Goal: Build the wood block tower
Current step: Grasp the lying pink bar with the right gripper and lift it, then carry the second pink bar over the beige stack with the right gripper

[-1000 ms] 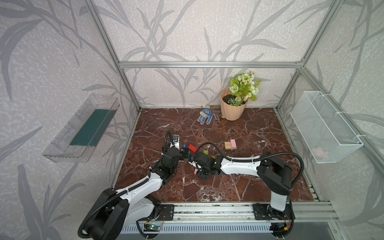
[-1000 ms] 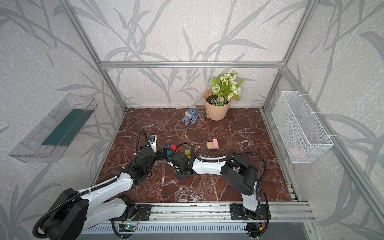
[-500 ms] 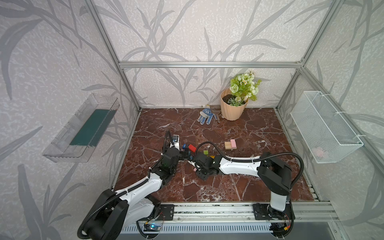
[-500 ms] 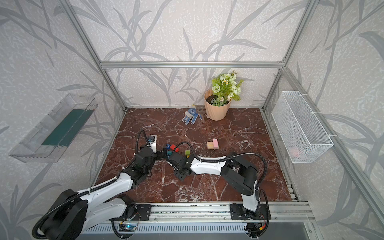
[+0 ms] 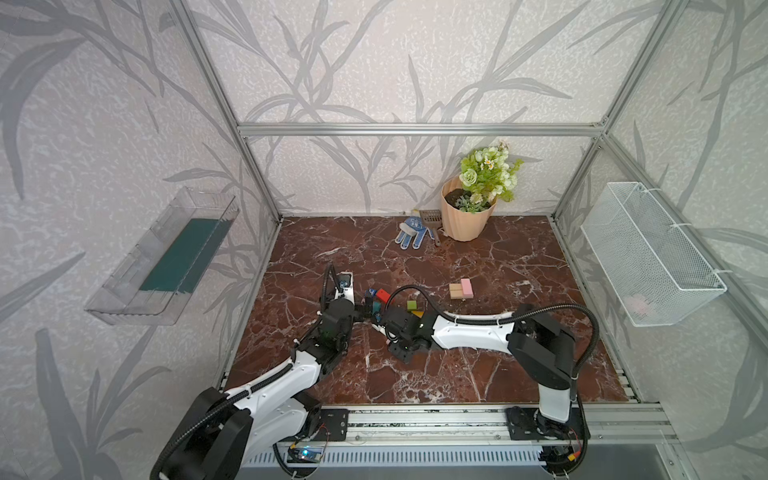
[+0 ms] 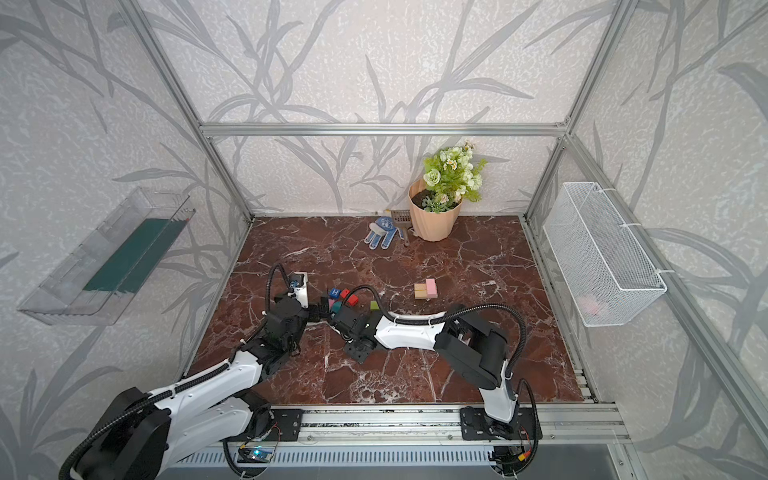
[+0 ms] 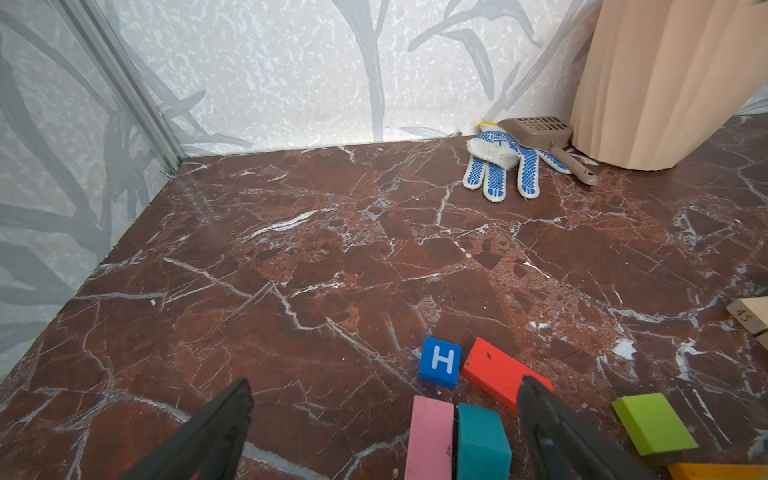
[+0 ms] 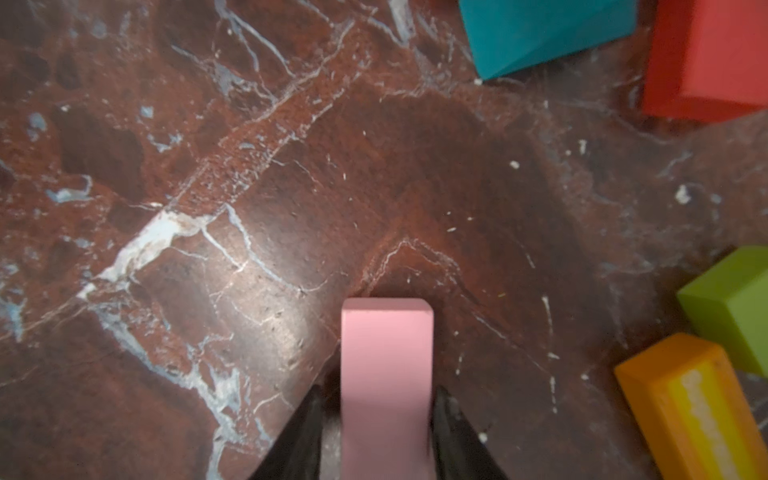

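Marble-look red-brown floor (image 5: 415, 266) spreads under everything. On the right wall the white wire basket (image 5: 665, 232) holds one pale pink lump (image 5: 636, 305), too blurred to name. On the left wall the clear plastic tray (image 5: 124, 291) holds a dark green sheet (image 5: 183, 257). The peach flowerpot (image 5: 463, 224) at the back wall holds green-and-white flowers (image 5: 490, 174), with one blue-dotted glove (image 5: 411, 235) and one tan scoop (image 5: 430, 218) just beside it. The wood blocks (image 5: 382, 296) are matte painted pieces near the front middle of the floor, where the two grippers meet. The left gripper (image 7: 385, 382) stands wide open; in its wrist view the lying pink block (image 7: 430, 436) and the teal block (image 7: 482, 442), touching side by side, show between its fingers. The right gripper (image 8: 379, 389) has its fingers close along the flanked pink block (image 8: 386, 332). One finger touches the block and a thin gap shows at the other, so whether it is clamped cannot be told. Ten blocks count out. Three are pink, the third being the far pink block (image 5: 467, 288), which touches the two tan blocks (image 5: 455, 291) well apart to the right. There is one each of the red block (image 7: 494, 370), the lime green block (image 7: 652, 424), the orange block (image 8: 685, 411) and the blue cube (image 7: 440, 362) with a white H.
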Controlling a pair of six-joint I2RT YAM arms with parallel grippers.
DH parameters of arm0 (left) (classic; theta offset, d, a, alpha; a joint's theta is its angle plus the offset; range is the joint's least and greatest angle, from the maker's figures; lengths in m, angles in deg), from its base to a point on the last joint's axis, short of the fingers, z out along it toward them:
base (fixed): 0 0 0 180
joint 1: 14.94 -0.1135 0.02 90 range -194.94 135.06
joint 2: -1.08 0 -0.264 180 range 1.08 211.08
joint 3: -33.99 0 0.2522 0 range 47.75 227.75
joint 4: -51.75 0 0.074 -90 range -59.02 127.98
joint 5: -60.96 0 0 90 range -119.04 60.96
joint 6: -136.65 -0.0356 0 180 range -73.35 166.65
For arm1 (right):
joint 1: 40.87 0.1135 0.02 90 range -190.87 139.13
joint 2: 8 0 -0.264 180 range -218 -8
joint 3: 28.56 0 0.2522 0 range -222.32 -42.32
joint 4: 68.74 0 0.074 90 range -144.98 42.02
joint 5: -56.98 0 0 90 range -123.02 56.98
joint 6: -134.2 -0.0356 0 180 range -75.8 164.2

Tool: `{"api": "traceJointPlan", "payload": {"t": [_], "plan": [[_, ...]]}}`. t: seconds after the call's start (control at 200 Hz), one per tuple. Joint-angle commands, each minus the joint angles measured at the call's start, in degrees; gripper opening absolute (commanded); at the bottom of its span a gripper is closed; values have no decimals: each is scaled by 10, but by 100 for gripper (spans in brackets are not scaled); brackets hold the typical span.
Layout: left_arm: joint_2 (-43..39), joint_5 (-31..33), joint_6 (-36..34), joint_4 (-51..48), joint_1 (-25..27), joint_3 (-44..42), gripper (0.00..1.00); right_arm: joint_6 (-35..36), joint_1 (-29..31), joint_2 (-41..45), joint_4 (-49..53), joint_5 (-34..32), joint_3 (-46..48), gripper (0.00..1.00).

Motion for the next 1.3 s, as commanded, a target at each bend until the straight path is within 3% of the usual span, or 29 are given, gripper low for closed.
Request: {"api": "traceJointPlan", "payload": {"t": [0.0, 0.22, 0.345, 0.48, 0.935, 1.21, 1.3], "plan": [[-13, -17, 5, 16, 5, -5, 99, -12, 2, -20, 20, -9, -14, 46], [-22, -18, 6, 19, 5, -12, 99, -39, 2, -13, 48, -20, -33, 46], [-23, -17, 4, 20, 5, -12, 99, -73, 2, -16, 64, -33, -41, 34], [-30, -15, 6, 21, 5, -16, 99, -124, -4, -26, 120, -74, -58, 29], [-44, -20, 5, 28, 5, -26, 99, -205, -13, 51, 123, -90, 19, 34], [-57, -19, 6, 32, 5, -35, 99, -226, -49, 155, 103, -112, 83, 31], [-59, -17, 7, 31, 5, -36, 99, -227, -90, 187, 111, -123, 90, 32]]}}
